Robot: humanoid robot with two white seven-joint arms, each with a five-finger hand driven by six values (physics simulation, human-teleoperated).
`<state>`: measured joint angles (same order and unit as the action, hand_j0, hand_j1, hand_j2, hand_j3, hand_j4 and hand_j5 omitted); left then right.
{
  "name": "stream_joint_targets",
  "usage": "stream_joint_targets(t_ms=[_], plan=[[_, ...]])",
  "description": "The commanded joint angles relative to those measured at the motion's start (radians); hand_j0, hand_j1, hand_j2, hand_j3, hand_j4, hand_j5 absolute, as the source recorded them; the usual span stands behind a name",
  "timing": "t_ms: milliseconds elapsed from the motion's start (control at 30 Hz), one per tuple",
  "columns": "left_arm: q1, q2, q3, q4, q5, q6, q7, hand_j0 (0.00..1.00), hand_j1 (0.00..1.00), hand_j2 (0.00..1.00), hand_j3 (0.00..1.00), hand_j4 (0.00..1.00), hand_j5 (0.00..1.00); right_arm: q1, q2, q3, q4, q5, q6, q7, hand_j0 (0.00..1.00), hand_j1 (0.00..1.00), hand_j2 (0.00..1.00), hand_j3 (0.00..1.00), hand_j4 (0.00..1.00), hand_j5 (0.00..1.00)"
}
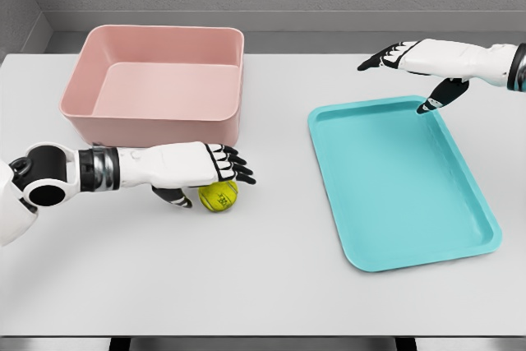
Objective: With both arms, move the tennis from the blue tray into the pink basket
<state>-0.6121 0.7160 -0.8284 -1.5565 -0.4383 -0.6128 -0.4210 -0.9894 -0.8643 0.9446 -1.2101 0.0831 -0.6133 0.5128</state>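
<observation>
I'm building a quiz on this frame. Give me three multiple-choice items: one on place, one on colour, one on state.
1. Where is the yellow-green tennis ball?
A. in the tray
B. on the white table before the basket
C. in the basket

2. What colour is the flat rectangular plastic tray?
A. turquoise
B. red
C. black

3. What does the deep pink plastic basket hold?
A. a ball
B. a hand
C. nothing

Answers: 1 B, the ball sits under the left hand. 2 A, a blue-green tone. 3 C, its floor is bare.
</observation>
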Motion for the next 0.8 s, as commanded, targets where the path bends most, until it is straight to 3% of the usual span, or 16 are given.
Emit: stream_joint_targets(t_ms=[0,533,633,767], plan=[[0.000,-0.007,0.000,0.012,0.004,0.002,0.001,1.00,1.00,1.00,1.00,1.00,1.00,0.000,-0.001,-0.001,0.000,-0.006,0.002,0.000,1.00,1.00,1.00,1.00,1.00,1.00],[0.008,-0.017,-0.014,0.010,0.007,0.002,0.001,1.00,1.00,1.00,1.00,1.00,1.00,0.000,-0.002,-0.001,0.004,-0.006,0.002,0.000,1.00,1.00,1.00,1.00,1.00,1.00],[0.009,-0.017,-0.014,0.007,0.013,0.002,-0.048,0.82,0.82,0.82,0.82,0.82,0.82,0.000,-0.002,-0.001,0.004,-0.006,0.002,-0.002,1.00,1.00,1.00,1.00,1.00,1.00],[0.009,-0.017,-0.014,0.009,0.018,0.002,-0.048,0.62,0.62,0.62,0.62,0.62,0.62,0.000,-0.001,-0.001,0.004,-0.006,0.002,0.000,1.00,1.00,1.00,1.00,1.00,1.00]])
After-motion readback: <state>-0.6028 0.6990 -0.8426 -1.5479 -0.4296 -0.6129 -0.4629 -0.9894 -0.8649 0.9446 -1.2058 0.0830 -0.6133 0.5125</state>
